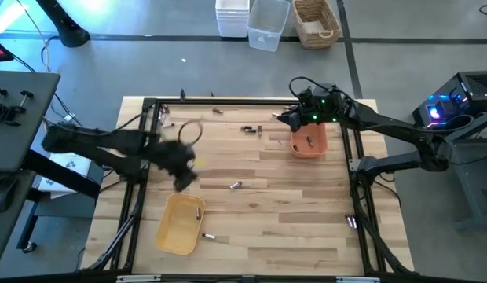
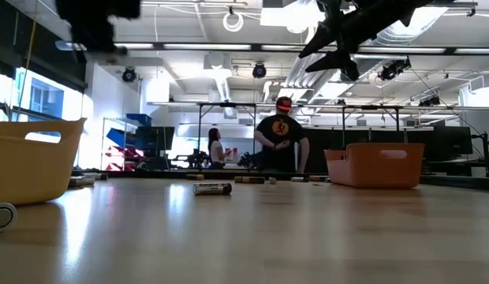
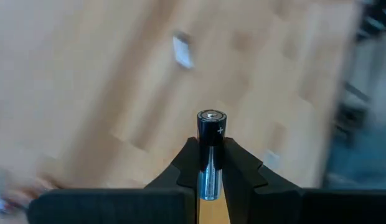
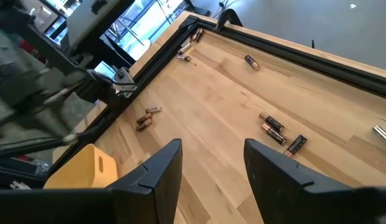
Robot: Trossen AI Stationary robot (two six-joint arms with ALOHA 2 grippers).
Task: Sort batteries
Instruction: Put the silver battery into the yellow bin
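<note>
Left jaws [image 3: 211,177] clamped on battery [image 3: 211,149], long axis across fingers.

Left hand [image 1: 183,174] blurred from above; held battery's [image 3: 211,149] base hidden

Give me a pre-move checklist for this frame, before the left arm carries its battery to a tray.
1. Left gripper holds a battery: ok, jaws shut on it, its capped end sticking out.
2. Grip centred: cannot tell, the battery's lower part is hidden between the jaws.
3. Yellow tray within reach of the left arm: ok, it lies just beside that arm.
4. Right gripper out of the way: ok, jaws open and empty, over the orange tray.
5. Loose batteries left on the table: not ok, several remain, such as one mid-table.
</note>
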